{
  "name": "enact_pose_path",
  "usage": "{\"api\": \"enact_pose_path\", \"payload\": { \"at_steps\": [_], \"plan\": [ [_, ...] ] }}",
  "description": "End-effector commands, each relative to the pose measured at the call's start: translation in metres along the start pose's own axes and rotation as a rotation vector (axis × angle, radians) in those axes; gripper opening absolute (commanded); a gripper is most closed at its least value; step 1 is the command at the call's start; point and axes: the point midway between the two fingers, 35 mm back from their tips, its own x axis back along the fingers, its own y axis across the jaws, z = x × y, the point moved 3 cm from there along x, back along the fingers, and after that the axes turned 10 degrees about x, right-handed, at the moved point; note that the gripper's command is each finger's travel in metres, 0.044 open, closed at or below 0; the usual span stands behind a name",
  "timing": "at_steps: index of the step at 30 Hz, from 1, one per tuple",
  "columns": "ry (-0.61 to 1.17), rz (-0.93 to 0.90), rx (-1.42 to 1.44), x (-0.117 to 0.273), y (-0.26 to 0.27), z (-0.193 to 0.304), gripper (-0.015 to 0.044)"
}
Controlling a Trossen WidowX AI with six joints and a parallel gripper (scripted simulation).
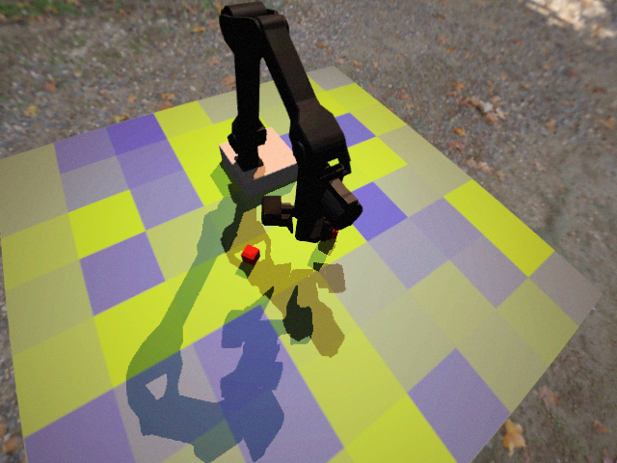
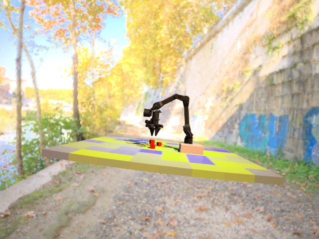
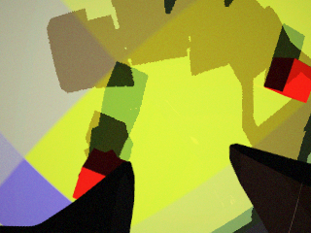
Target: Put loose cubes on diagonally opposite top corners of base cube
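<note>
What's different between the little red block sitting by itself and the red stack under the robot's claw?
The lone red cube is a single block on the table, while the red stack rises higher, one cube on another.
From above, the lone cube is in plain sight; the stack is mostly hidden by the arm.
Both are red, and neither is between the gripper's fingers.

The top view looks steeply down from above the worktop (image 1: 423,318) (image 2: 164,166) (image 3: 170,112), the exterior view faces its near edge from farther, and the wrist view looks down closely, all three sharing the worktop's middle.
</note>
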Motion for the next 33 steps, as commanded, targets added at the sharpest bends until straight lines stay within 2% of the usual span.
{"api": "enact_pose_path", "payload": {
  "at_steps": [1,25,33],
  "plan": [
    [-0.011,-0.005,0.159,0.008,-0.019,-0.004,0.0265],
    [-0.012,0.008,1.085,0.032,-0.128,0.004,0.0265],
    [-0.012,0.008,1.110,0.032,-0.130,0.005,0.0265]
  ]
}}
